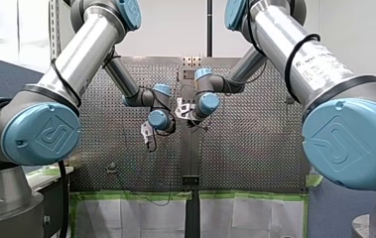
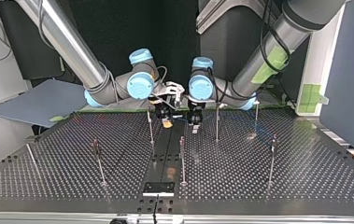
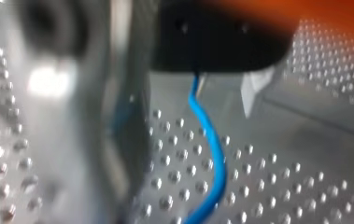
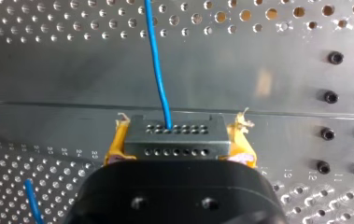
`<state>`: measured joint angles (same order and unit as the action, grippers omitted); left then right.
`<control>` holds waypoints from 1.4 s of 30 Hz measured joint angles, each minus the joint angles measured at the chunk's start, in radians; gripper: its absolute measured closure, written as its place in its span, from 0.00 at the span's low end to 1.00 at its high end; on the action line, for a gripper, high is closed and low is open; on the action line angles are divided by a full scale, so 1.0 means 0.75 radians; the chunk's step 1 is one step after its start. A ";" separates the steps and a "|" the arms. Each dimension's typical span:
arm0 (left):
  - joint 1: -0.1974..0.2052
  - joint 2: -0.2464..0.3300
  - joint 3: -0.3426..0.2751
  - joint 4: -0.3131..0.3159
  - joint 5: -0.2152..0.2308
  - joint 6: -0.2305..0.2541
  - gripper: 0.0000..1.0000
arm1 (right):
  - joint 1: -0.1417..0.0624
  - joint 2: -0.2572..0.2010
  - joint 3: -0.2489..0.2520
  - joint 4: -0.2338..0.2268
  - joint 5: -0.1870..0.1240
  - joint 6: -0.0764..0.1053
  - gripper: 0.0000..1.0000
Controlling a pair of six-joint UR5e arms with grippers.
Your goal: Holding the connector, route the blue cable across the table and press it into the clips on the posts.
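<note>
In the right wrist view my right gripper (image 4: 179, 150) is shut on a grey connector (image 4: 174, 136), its yellow pads (image 4: 116, 144) on both sides. The blue cable (image 4: 158, 70) leaves the connector and runs ahead over the perforated table. In the left wrist view the cable (image 3: 214, 154) hangs from a black block and passes between the fingers of my left gripper (image 3: 188, 121), which stands open. In the top view my right gripper (image 2: 165, 119) and my left gripper (image 2: 195, 122) hang close together over the table's far middle, with a short piece of cable (image 2: 181, 119) between them.
Several thin posts stand on the table, among them a post (image 2: 150, 127) beside my right gripper, a post (image 2: 217, 122) beside my left, and a post (image 2: 182, 158) nearer the top view's bottom. A black plate (image 2: 158, 188) lies at that edge.
</note>
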<state>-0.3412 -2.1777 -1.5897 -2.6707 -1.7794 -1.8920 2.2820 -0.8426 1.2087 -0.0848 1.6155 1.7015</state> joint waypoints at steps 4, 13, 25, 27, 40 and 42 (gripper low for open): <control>-0.010 0.000 0.001 -0.040 -0.038 0.020 0.00 | 0.000 0.000 0.000 0.000 0.000 0.000 1.00; -0.040 0.001 0.001 -0.136 -0.135 0.051 0.15 | 0.000 0.000 0.000 -0.001 0.000 0.000 1.00; -0.088 0.004 0.001 -0.163 -0.249 0.055 1.00 | -0.002 0.000 0.000 -0.002 0.000 0.000 1.00; -0.094 0.004 0.001 -0.163 -0.254 0.050 1.00 | -0.003 0.000 0.000 -0.002 0.000 0.000 1.00; -0.120 0.065 -0.008 -0.206 -0.318 0.016 1.00 | -0.004 -0.004 -0.001 0.001 -0.002 -0.004 1.00; -0.121 0.091 -0.019 -0.213 -0.342 0.011 1.00 | -0.004 -0.005 -0.001 0.002 -0.003 -0.003 1.00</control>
<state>-0.4323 -2.1097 -1.6040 -2.8306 -2.0358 -1.8834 2.2791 -0.8461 1.2081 -0.0833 1.6135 1.6990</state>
